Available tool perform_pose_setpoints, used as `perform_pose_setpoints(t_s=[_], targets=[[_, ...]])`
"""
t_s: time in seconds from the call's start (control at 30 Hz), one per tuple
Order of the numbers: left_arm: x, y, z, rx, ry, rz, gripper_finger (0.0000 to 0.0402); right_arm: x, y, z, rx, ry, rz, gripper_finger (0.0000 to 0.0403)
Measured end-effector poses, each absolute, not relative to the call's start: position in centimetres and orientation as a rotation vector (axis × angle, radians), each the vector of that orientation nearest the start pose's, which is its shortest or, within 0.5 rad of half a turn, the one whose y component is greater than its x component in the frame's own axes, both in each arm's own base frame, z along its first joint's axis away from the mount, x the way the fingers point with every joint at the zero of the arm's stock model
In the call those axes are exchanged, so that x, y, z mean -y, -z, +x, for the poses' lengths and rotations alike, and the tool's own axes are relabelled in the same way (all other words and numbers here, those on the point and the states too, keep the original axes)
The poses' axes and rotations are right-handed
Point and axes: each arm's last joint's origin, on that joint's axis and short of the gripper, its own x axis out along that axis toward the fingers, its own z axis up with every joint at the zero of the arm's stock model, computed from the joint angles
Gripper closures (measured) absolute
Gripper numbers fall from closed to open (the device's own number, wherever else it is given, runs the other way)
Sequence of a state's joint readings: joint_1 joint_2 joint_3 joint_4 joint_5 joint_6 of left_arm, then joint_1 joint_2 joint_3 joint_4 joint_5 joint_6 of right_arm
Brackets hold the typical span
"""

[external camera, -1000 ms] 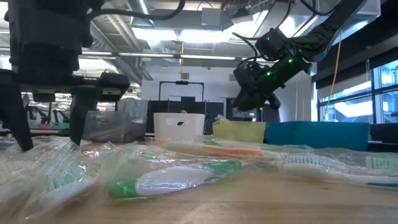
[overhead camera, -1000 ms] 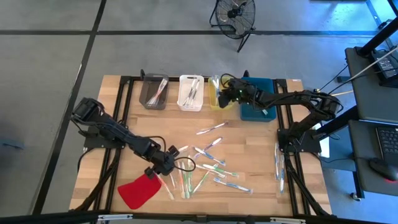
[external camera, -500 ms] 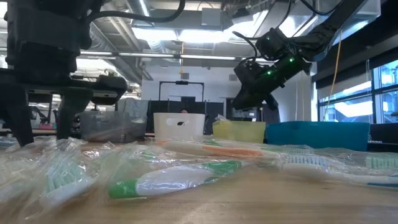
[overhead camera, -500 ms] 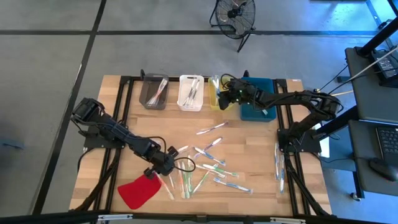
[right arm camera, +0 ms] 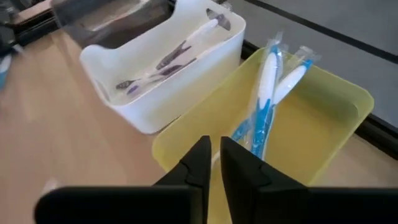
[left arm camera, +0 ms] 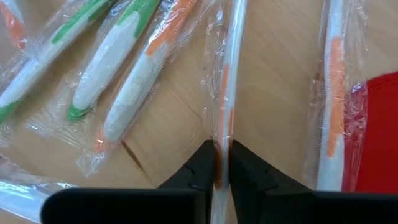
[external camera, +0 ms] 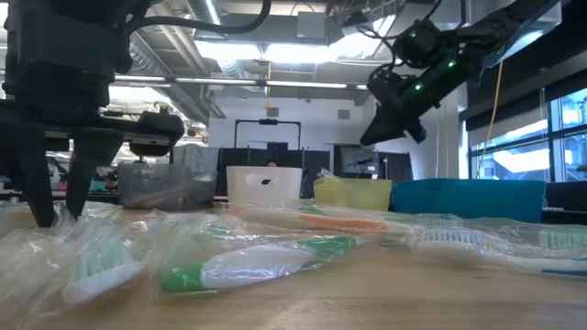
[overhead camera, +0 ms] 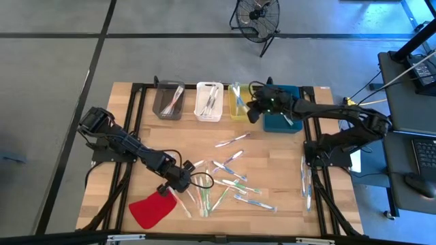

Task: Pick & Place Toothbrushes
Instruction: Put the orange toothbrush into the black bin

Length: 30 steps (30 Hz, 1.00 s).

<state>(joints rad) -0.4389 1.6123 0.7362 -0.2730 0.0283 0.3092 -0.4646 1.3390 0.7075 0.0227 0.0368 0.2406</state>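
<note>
An orange-and-white wrapped toothbrush (left arm camera: 222,93) is being pinched by the left gripper (left arm camera: 221,169) low on the near-left part of the wooden table (overhead camera: 286,163), jaws nearly closed with only the thin handle and its film between them. It is lying just beside the red cloth-like piece (overhead camera: 151,209), with another orange toothbrush (left arm camera: 331,93) overlapping that cloth's edge. The remaining loose toothbrushes (overhead camera: 228,185) are being left scattered mid-table, and a few more (overhead camera: 305,182) are lying along the right edge. The right gripper (right arm camera: 212,163) is being held over the yellow bin (right arm camera: 323,124), jaws almost together with nothing seen between them; two blue toothbrushes (right arm camera: 264,99) are already standing in that bin, and the white bin (right arm camera: 168,68) alongside is holding purple ones. Risks as judged: the grip is being taken on slippery wrapper and a very slim handle, so the brush could be twisted or slid out on lift. Neighbouring wrappers may be getting dragged along, since film edges are overlapping.
</note>
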Motion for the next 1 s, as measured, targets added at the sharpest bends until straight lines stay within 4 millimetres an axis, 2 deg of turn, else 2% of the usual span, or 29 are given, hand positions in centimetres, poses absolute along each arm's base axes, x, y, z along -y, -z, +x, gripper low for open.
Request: perform_pose_setpoints(t_s=[0.23,0.47,0.8,1.0], targets=[[11.9,-13.9,25.7,-1.061,0.512,0.496,0.0374,10.0,-20.1,22.3,-0.581,0.510,0.337,0.0398],[12.0,-15.2,26.1,-1.115,0.458,0.501,0.0374,8.0,-19.0,20.9,-0.579,0.463,0.343,0.0385],[12.0,-17.3,25.7,-1.224,0.420,0.447,0.0375,5.8,-18.4,20.7,-0.597,0.380,0.333,0.0399],[12.1,-18.9,24.8,-1.298,0.397,0.406,0.0375,5.3,-18.4,20.9,-0.594,0.412,0.314,0.0380]])
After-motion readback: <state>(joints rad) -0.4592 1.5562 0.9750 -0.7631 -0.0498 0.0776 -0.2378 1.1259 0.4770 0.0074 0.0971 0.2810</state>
